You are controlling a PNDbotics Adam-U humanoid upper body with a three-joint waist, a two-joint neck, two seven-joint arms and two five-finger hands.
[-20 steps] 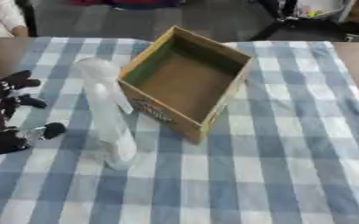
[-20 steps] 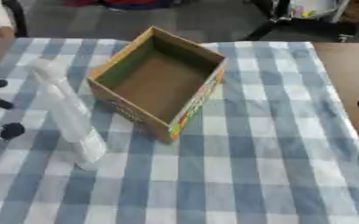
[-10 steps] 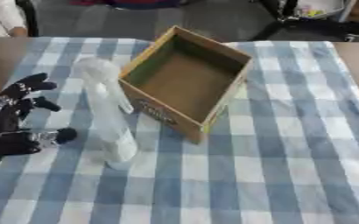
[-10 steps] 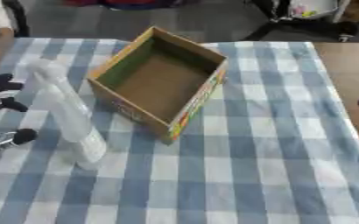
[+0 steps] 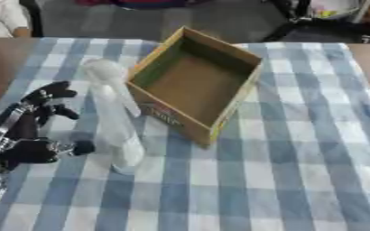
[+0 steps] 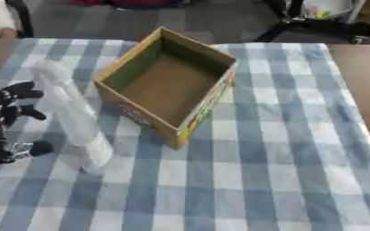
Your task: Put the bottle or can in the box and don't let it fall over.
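Left hand (image 5: 32, 128) is hovering w/ fingers spread, bottle (image 5: 115, 118) standing just to its right, box (image 5: 194, 84) beyond.

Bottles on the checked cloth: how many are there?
1. A clear bottle stands upright left of the open cardboard box, with the left hand beside it, fingers open. Nothing lies inside the box.

Left side tight, right side wide open.
Bottle (image 5: 115, 122) stands upright just beside the box's (image 5: 196, 85) near-left wall, so little gap between them. Left hand (image 5: 32, 131) sits just left of the bottle, fingers spread, not touching. Box top is open, nothing over it. Checked cloth (image 5: 298, 171) right of and in front of the box is free.
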